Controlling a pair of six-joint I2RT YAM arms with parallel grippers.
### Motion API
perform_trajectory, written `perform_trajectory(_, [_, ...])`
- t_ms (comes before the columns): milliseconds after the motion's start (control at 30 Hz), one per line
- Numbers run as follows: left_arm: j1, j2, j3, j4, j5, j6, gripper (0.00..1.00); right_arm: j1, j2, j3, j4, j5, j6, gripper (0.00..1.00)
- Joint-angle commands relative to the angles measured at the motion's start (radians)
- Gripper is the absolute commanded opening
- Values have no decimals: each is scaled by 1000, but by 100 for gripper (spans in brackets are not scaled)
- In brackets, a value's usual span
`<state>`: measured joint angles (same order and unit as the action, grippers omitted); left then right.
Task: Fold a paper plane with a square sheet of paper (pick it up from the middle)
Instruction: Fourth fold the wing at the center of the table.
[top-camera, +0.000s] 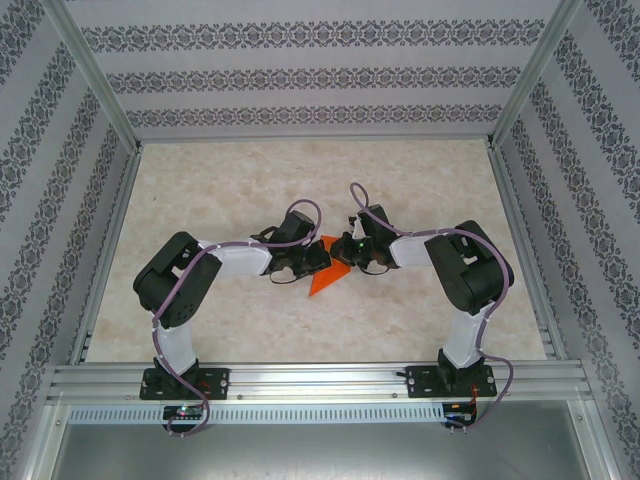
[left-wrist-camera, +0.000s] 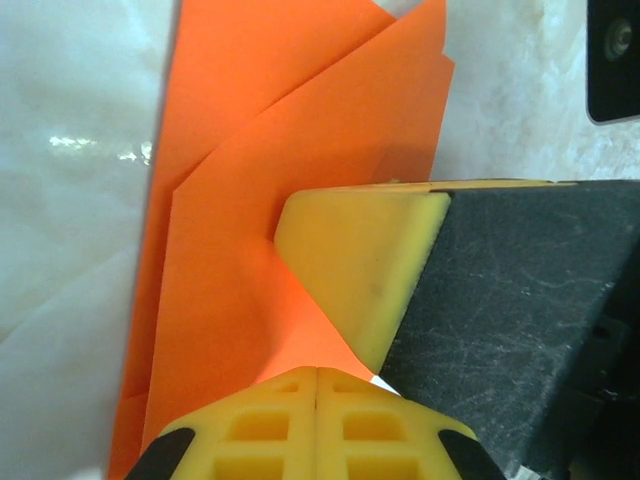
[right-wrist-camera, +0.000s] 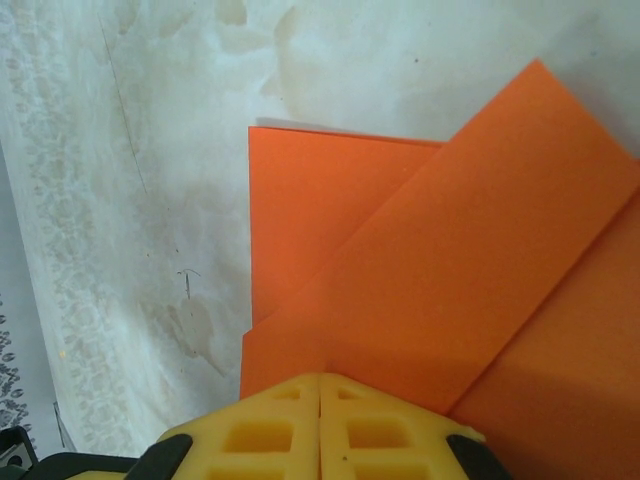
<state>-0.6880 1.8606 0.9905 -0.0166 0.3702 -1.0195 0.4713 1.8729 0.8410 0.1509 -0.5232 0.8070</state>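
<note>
A folded sheet of thin bright orange paper (top-camera: 325, 281) lies flat near the middle of the pale marbled table (top-camera: 300, 180), its pointed end toward the near edge, between the 2 arms that reach in from left and right. The left gripper (top-camera: 309, 262) meets it from the left and the right gripper (top-camera: 346, 260) from the right, both low over the sheet's far part. From the left wrist, the sheet (left-wrist-camera: 250, 150) shows overlapping diagonal flaps, and the left gripper (left-wrist-camera: 316, 374) has its 2 yellow fingers pressed together with no gap, tips at the paper. A yellow finger (left-wrist-camera: 360, 260) of the right gripper rests on the sheet just beside them. From the right wrist, the right gripper (right-wrist-camera: 320, 380) is likewise fully closed, tips against the layered sheet (right-wrist-camera: 450, 280). I cannot tell whether either closed pair nips a layer or merely presses on it.
</note>
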Motion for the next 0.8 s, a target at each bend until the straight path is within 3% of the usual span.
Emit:
perform_trajectory(0, [-12,42,18,-14,-50,-50,0,12,38,-41,-47,72,-4,7])
perform_trajectory(200, [-28,77,13,-20,-61,-73,0,11,41,-40,-48,77,-4,7])
perform_trajectory(367, [-30,72,15,-119,-94,-64,0,12,41,-41,-57,87,-6,7])
perform_trajectory(767, [-48,45,-11,-307,6,108,1,12,69,-26,-94,113,-19,7])
